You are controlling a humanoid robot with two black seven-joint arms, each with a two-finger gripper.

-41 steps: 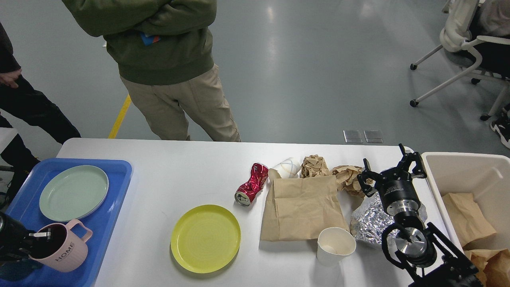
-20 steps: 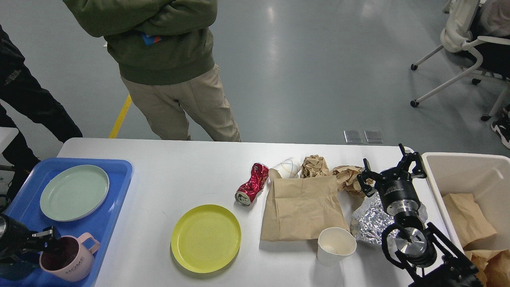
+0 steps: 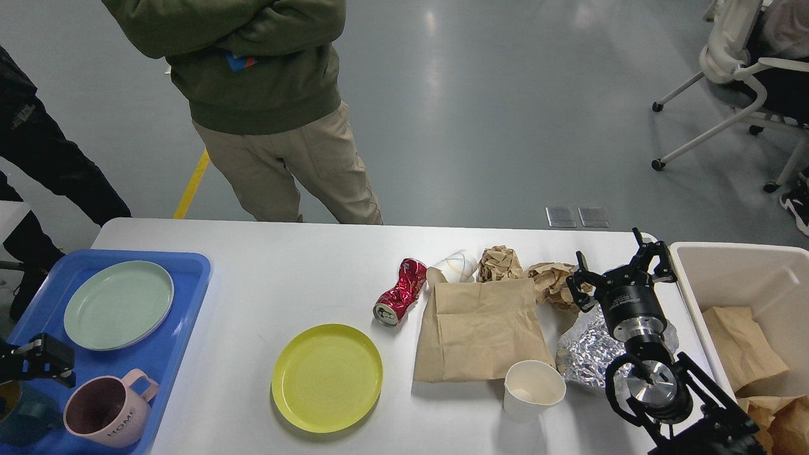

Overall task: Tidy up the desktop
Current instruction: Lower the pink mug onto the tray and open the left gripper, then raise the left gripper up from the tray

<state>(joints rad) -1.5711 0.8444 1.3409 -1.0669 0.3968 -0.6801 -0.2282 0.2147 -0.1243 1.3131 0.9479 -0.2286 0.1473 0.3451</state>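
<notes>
At the frame's lower left my left gripper hangs over the tray, jaw state unclear, mug just right. The desktop spans mid-frame; my right gripper spreads wide above its right end.

Right arm: black links showing, silver machined discs gleaming at joints, black open bracket framing lower disc. Right gripper: black hooked fingers. Left gripper: black, blocky, partly showing at frame edge.
</notes>
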